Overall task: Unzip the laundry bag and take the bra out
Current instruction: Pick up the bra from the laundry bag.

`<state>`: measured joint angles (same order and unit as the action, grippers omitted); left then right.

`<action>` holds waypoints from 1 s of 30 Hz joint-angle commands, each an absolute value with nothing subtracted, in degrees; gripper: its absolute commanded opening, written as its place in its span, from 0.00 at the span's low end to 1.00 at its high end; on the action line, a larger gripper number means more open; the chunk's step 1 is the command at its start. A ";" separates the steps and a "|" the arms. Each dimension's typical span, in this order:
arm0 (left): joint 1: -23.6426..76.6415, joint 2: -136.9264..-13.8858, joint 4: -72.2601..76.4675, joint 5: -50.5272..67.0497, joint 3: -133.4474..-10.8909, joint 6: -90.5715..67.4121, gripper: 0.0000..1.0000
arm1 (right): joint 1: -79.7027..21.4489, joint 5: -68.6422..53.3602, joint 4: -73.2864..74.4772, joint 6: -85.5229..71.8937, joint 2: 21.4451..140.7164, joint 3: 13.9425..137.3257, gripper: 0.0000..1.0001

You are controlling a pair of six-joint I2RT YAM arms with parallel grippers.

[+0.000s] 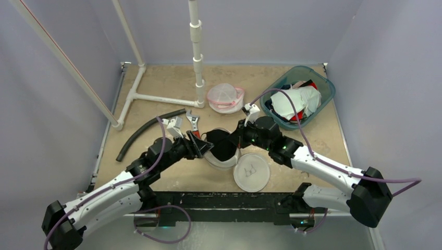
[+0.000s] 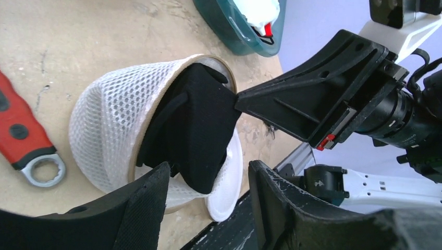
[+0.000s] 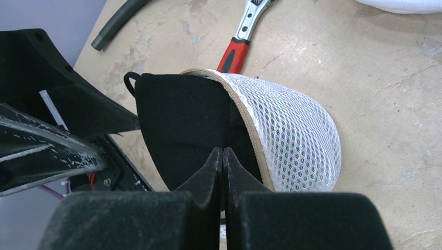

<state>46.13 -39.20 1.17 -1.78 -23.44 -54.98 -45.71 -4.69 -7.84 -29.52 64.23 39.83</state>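
**A:** What has your right hand got?

**B:** My right gripper (image 3: 223, 154) is pinched flat, both fingers together. As far as I can see, it nips the edge of the black padded bra (image 3: 182, 125) right at my tips.

**A:** And the other?

**B:** My left gripper (image 2: 208, 169) stands about half wide and holds nothing. Its 2 fingers (image 2: 146, 208) sit either side of the bra's lower end, and I can't tell whether they touch it.

**A:** Where is the bra exactly?

**B:** Partly out. It pokes from the mouth of the white mesh dome-shaped laundry bag (image 3: 292, 135), which stands upright just beyond my right fingertips. The tan zip rim (image 3: 245, 120) is open.

**A:** So which step is this?

**B:** Unzipping looks done, so I judge this to be the removal. The next move calls for drawing my right hand back, away from the bag. Meanwhile my left should either close on the bra or pin the mesh, or the bag may drag along.
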 commanded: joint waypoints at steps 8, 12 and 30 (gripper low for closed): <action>46.05 -46.21 14.54 4.87 -21.21 -57.23 0.48 | -45.51 -6.99 -11.67 -30.11 63.74 38.86 0.00; 46.05 -50.72 15.71 4.81 -20.78 -57.11 0.41 | -45.46 -8.53 -12.04 -29.84 63.62 39.05 0.00; 45.97 -51.61 21.21 6.41 -17.67 -57.63 0.53 | -45.48 -9.84 -12.15 -30.52 61.76 38.55 0.00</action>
<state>46.13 -50.50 12.43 3.25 -19.40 -56.86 -45.67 -7.46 -8.56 -29.80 62.89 38.96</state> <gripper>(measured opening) 0.554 0.005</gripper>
